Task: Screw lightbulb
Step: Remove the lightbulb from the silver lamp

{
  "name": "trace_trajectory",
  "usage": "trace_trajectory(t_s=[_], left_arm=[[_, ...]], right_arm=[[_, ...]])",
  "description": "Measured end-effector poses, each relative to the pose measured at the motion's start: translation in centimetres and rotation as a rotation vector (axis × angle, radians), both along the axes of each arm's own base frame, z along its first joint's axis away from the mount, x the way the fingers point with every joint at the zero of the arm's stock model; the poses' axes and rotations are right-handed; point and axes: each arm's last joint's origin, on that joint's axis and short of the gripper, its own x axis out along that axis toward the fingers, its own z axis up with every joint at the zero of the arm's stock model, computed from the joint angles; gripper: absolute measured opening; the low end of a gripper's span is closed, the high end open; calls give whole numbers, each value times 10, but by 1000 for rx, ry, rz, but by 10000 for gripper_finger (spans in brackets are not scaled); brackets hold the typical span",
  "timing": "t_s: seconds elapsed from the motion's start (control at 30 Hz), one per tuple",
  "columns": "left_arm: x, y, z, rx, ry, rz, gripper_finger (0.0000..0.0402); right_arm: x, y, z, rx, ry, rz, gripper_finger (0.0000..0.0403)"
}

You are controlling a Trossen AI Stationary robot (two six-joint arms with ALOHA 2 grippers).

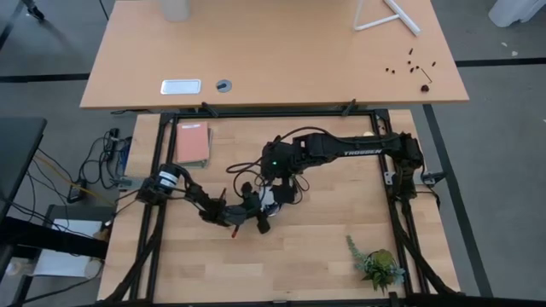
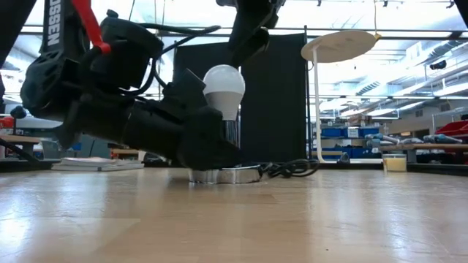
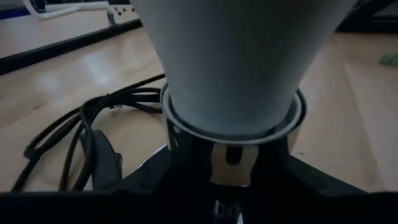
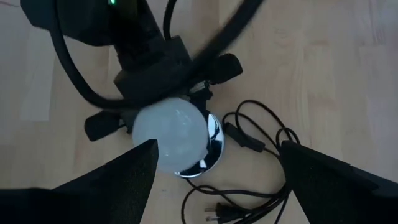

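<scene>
Left gripper (image 4: 163, 106): your fingers sit either side of the silver socket below the lightbulb (image 2: 223, 89), grip uncertain | right gripper (image 1: 286, 186): spread wide above, holding nothing | lightbulb: upright in socket base (image 2: 223, 174) at table (image 1: 324, 256) centre | cord (image 4: 261, 134) coiled beside.

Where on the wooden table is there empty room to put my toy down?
Free: the bare front wood between the left arm and the small green plant. Crowded: the middle, where both tools meet at the white pear-shaped lightbulb, its silver socket base and black cord.
</scene>
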Motion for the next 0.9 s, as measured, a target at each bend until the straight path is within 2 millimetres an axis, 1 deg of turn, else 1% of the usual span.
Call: trace_trajectory(t_s=[0.23,0.33,0.5,0.63,0.9], left_arm=[[-9,1,3,-24,-68,9,253],[-14,2,3,-29,-78,11,270],[-17,2,4,-24,-82,-1,275],[-19,-3,13,15,-93,-14,275],[-41,1,21,11,-88,1,275]], right_arm=[[-1,0,0,0,10,0,346],[-1,0,0,-1,9,-1,346],[-1,0,0,-1,9,-1,346],[-1,0,0,-1,8,-1,346],[-1,0,0,-1,9,-1,346]])
